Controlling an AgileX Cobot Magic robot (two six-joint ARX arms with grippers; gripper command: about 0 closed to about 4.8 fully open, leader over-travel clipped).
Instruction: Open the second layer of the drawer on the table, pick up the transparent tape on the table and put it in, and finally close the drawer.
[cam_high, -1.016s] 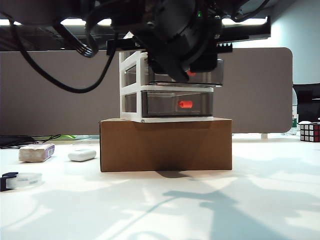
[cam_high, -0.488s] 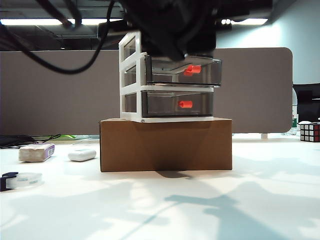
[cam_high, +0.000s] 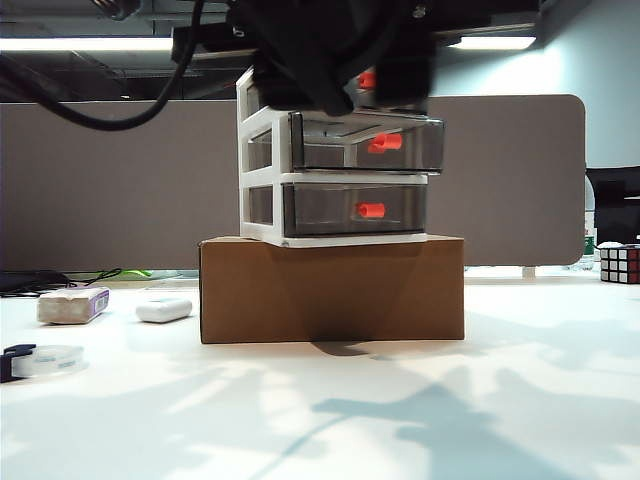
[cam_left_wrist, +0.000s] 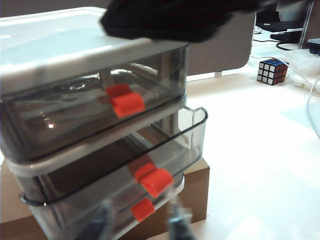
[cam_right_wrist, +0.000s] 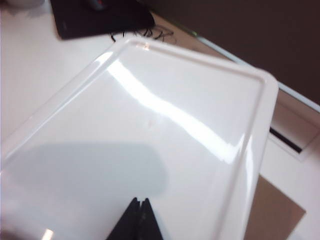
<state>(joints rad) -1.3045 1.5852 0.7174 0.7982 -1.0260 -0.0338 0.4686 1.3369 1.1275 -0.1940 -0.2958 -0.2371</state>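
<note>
Exterior view shows you the drawer (cam_high: 335, 165) perched on a brown cardboard box (cam_high: 332, 290) on the table (cam_high: 330, 420), with the second layer of the drawer (cam_high: 365, 143) pulled out past the white frame and both arms massed dark over the top tier. Your left gripper (cam_left_wrist: 141, 226) hangs just in front of the middle tray's red-orange tab (cam_left_wrist: 152, 179), its jaws parted and holding nothing. Your right gripper (cam_right_wrist: 137, 218) sits over the cabinet's white lid (cam_right_wrist: 150, 130), fingertips pressed together and empty; whether it touches the lid, you cannot tell. The transparent tape (cam_high: 42, 360) lies well apart at the table's far left edge, near a grey block with a purple end (cam_high: 73, 305) and a white oval object (cam_high: 164, 309). A Rubik's cube (cam_high: 619, 264) stands far right.

Risks, as they look from here: the light cabinet rests loose on the box, so a left arm swinging away close to the open tray could likely snag its rim and drag or tip the whole stack, more so if your right gripper lifts off. The flat, clear tape at the table's edge may slip from a shallow pinch or get nudged off.
</note>
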